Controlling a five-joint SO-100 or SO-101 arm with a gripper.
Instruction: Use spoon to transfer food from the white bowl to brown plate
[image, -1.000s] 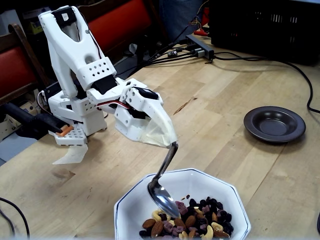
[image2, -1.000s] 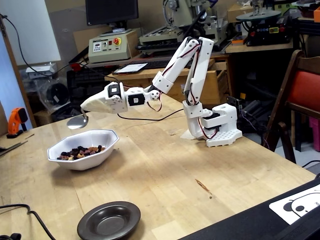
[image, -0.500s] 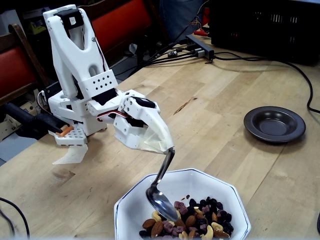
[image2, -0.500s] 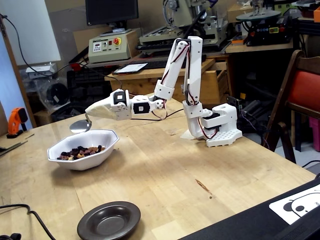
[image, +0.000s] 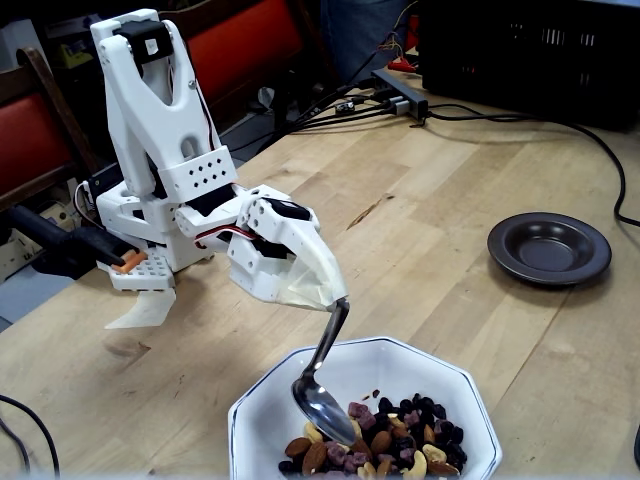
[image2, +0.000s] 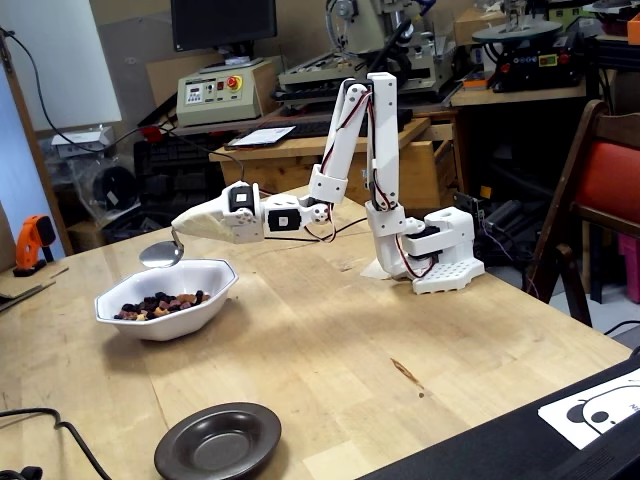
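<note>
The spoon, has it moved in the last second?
Yes. The spoon has come down toward the white bowl, its tip now nearer the food, in both fixed views.

bowl (image: 262, 420) cut off by the bottom frame edge in a fixed view, near rim and some nuts (image: 400, 445) lost. spoon (image: 322, 385) handle top hidden inside gripper (image: 335, 292); finger gap unreadable.

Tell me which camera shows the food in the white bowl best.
The fixed view beside the bowl: it looks down into the white bowl, so single nuts and dried fruit of the food show under the spoon. The fixed view across the table shows only a thin dark strip of food above the rim.
</note>
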